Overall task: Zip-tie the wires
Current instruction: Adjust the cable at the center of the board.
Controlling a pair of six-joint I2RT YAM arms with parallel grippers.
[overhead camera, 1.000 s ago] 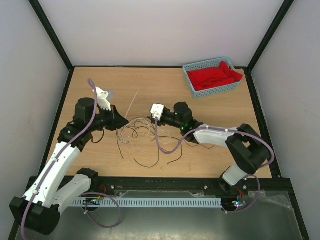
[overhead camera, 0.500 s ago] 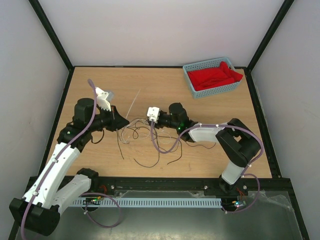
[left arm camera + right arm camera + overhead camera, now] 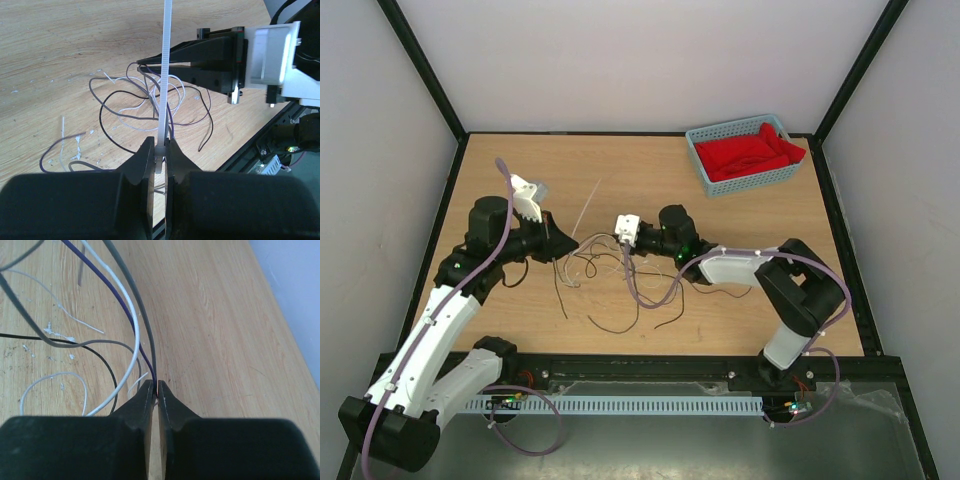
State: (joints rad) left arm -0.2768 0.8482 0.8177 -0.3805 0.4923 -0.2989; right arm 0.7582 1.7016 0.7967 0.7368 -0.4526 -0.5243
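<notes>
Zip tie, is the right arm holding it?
No, the left jaws pinch one end of the zip tie, while the right jaws are shut on wires.

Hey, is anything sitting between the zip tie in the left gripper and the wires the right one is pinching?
Nothing visible does. The pale, straight plastic zip tie, clamped in the left gripper, crosses in front of the thin looping wires that the right gripper pinches.

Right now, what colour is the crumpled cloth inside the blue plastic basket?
Red cloth; top external view.
</notes>
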